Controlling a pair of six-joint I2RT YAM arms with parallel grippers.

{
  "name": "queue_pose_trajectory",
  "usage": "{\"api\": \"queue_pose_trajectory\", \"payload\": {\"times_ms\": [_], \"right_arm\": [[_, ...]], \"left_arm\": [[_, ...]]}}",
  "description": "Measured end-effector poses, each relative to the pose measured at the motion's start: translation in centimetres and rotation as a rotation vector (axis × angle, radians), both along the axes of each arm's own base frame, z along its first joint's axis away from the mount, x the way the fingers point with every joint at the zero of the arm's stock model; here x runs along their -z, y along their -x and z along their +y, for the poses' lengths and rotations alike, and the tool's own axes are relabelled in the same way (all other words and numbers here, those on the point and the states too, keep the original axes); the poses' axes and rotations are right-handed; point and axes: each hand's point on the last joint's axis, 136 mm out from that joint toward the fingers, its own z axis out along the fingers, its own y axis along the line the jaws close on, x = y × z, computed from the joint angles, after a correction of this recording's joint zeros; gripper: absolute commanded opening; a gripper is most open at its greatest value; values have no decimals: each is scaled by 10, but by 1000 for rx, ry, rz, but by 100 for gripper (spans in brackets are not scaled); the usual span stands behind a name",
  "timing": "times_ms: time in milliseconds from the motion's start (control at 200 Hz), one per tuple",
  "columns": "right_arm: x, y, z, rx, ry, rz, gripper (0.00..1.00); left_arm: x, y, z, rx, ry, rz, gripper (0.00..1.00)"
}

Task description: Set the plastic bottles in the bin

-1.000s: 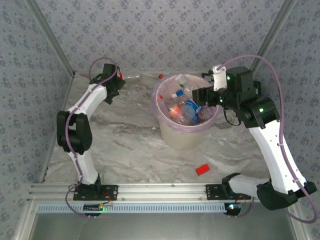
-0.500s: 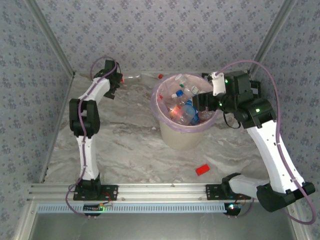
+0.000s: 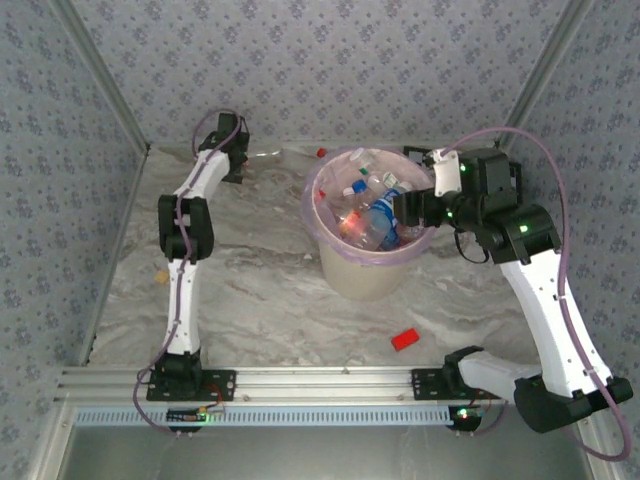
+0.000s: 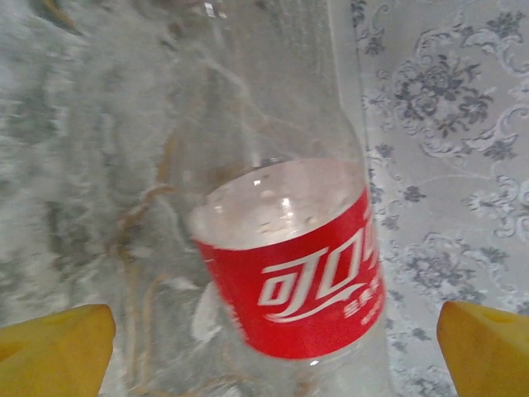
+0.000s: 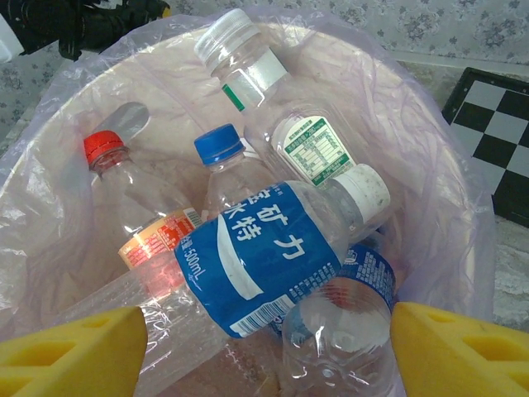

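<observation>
A clear plastic bottle with a red label point(image 4: 306, 289) lies on the table against the back wall, seen as a faint clear shape point(image 3: 266, 155) from above. My left gripper point(image 4: 273, 356) is open around it, one yellow fingertip point(image 4: 58, 347) on each side, both apart from it. The cream bin point(image 3: 370, 275), lined with a pink bag point(image 5: 446, 190), holds several bottles, among them a blue-labelled one point(image 5: 264, 256) and a red-capped one point(image 5: 140, 215). Above the bin's right rim my right gripper point(image 3: 410, 210) hangs open with nothing in it.
A small red block point(image 3: 404, 339) lies on the table in front of the bin. A loose red cap point(image 3: 321, 153) sits by the back wall. A checkered board point(image 5: 496, 132) lies right of the bin. Patterned walls close in on three sides.
My left arm has stretched out toward the back wall, bringing its gripper up to the red-labelled bottle, and its jaws have opened wider. My right gripper has drifted slightly right over the bin.
</observation>
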Motion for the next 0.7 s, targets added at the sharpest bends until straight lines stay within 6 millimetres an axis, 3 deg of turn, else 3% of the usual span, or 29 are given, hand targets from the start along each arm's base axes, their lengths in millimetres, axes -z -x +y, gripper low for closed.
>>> {"api": "queue_pose_trajectory", "payload": {"times_ms": [150,300,700], "right_arm": [[-2,1,-3,8,-2,-5,79],[-5,4,-9,22,-3,-15,78],[-7,4,-13,37,-5,-22,78]], "left_arm": [[11,-10,-1,-31,60,0,99],[28,-7,3,-67,107,38,91],[33,-5,8,-99,149,57,60]]}}
